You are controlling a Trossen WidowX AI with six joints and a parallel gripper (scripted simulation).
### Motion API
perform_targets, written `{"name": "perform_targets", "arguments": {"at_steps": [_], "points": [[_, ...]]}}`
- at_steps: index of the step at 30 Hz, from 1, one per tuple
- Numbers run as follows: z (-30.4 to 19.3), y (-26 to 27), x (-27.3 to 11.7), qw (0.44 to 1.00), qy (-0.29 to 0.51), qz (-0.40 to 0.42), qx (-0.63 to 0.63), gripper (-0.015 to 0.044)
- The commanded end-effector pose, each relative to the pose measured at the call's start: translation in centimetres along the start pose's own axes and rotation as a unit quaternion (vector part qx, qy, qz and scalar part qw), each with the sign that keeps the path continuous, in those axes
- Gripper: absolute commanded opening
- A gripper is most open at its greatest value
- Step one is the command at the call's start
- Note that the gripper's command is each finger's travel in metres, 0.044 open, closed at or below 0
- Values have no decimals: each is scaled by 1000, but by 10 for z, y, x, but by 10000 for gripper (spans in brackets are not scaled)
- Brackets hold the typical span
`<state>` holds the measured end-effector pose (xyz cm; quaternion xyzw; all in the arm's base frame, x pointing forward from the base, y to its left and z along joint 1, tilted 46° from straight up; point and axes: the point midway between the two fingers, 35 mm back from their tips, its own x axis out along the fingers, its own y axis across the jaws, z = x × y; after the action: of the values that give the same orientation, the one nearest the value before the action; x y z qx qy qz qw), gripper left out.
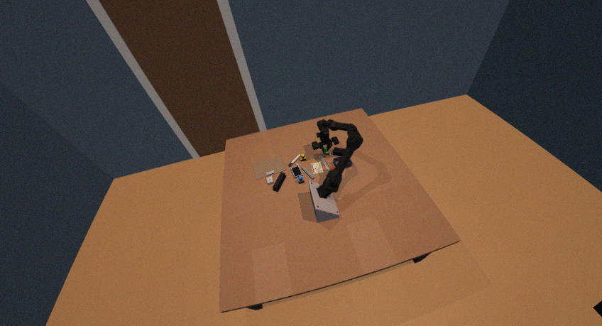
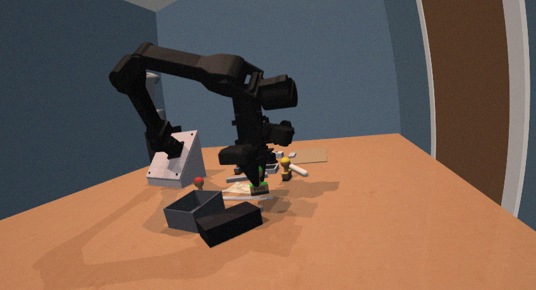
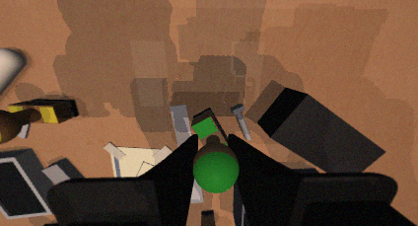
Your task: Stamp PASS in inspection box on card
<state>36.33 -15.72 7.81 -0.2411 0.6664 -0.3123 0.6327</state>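
Note:
The PASS stamp [image 1: 325, 150] [image 2: 259, 189] [image 3: 216, 173] has a green ball knob and a block with a green top. My gripper [image 1: 325, 148] [image 2: 259, 181] [image 3: 213, 139] is shut on its handle and holds it roughly upright, seemingly a little above the bench. PASS shows on the block's side in the exterior view; its underside is hidden. The cream card [image 1: 316, 167] [image 2: 236, 188] [image 3: 129, 162] lies taped beside the stamp, with dark lines on it, partly hidden in the wrist view. The black ink pad [image 1: 296, 171] [image 3: 19, 187] in its light-rimmed tray lies beyond the card.
A yellow stamp [image 1: 303, 157] [image 2: 286, 170] and a white-bodied marker [image 2: 298, 169] stand and lie past the card. A blue stamp [image 1: 300, 178] is near the pad. A red-knobbed stamp [image 2: 198, 182], grey bin [image 2: 180, 218], black block [image 2: 231, 225] [image 3: 320, 134] and bolt [image 3: 242, 122] are nearby.

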Motion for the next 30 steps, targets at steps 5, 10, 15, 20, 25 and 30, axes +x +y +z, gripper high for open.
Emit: {"name": "perform_targets", "arguments": {"at_steps": [5,10,15,20,25,30], "points": [[1,-1,-5,1000,-2,0,4,0],[1,-1,-8,1000,-2,0,4,0],[1,-1,-10,1000,-2,0,4,0],[1,-1,-12,1000,-2,0,4,0],[1,-1,-15,1000,-2,0,4,0],[1,-1,-17,1000,-2,0,4,0]]}}
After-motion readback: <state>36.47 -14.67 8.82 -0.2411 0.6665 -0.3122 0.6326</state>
